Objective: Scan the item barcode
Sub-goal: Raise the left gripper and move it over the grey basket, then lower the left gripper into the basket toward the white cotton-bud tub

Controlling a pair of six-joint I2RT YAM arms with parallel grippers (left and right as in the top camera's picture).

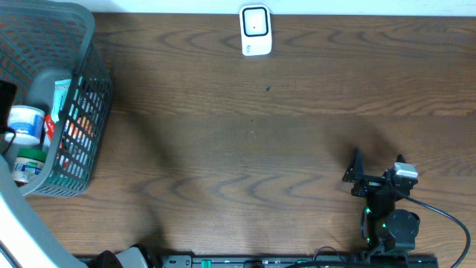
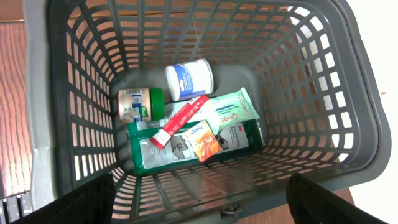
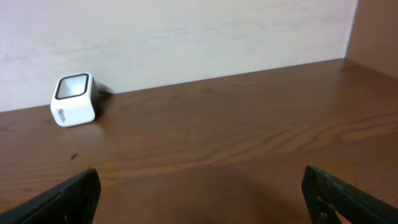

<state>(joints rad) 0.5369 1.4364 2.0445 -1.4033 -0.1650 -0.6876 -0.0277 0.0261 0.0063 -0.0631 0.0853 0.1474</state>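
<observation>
The left wrist view looks down into a grey mesh basket holding several items: a white tub, a green-lidded jar, a red stick packet, a light green wipes pack and an orange sachet. My left gripper hangs open above the basket's near wall, holding nothing. The white barcode scanner stands at the table's far edge and also shows as the scanner in the right wrist view. My right gripper is open and empty over bare wood, at the near right.
The basket fills the table's far left corner. A pale wall rises right behind the scanner. The right arm's base and cable sit at the front right edge.
</observation>
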